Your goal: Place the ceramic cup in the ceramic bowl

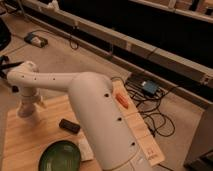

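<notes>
The ceramic cup (25,111), a pale tapered tumbler, stands upright near the far left corner of the wooden table (30,145). My gripper (27,100) is at the end of the white arm, directly over the cup and down around its top. The ceramic bowl (60,156), a dark green shallow dish, sits at the table's near edge, well to the right of and nearer than the cup. The big white arm segment (102,125) hides part of the table's right side.
A small dark flat object (69,125) lies between cup and bowl. A white rectangular block (85,149) sits just right of the bowl. An orange object (121,100) lies at the table's far right. Cables and a blue box (149,87) lie on the floor beyond.
</notes>
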Controlling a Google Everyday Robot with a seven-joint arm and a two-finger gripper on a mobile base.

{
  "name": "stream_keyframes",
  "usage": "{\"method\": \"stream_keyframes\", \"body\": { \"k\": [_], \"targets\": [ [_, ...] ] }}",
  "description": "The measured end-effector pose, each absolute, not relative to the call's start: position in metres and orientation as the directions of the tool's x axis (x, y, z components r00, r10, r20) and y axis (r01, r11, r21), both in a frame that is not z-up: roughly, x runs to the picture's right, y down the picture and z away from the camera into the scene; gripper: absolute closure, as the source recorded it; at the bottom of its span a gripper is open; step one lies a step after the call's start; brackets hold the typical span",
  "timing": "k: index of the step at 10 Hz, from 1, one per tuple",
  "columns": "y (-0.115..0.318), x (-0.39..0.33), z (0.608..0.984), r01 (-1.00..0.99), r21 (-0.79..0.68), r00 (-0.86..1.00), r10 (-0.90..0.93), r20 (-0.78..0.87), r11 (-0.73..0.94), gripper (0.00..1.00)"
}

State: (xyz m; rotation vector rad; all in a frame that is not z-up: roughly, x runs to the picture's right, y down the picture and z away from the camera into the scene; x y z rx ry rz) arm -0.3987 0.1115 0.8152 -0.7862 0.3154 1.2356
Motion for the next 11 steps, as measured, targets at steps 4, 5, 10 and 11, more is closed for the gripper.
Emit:
{"method": "stream_keyframes", "body": {
  "k": [4, 5, 10, 11],
  "targets": [
    [0.112, -0.396, 0.806, -0.929, -0.350, 0.325, 0.726, -0.606, 0.123, 0.81],
    [0.113, -0.398, 0.800, -0.925, -0.355, 0.333, 0.730, -0.597, 0.132, 0.92],
    [0.107, -0.418, 0.759, -0.894, -0.408, 0.394, 0.763, -0.512, 0.188, 1.00],
    [0.102, -0.420, 0.744, -0.884, -0.425, 0.402, 0.777, -0.484, 0.193, 1.00]
  ]
}}
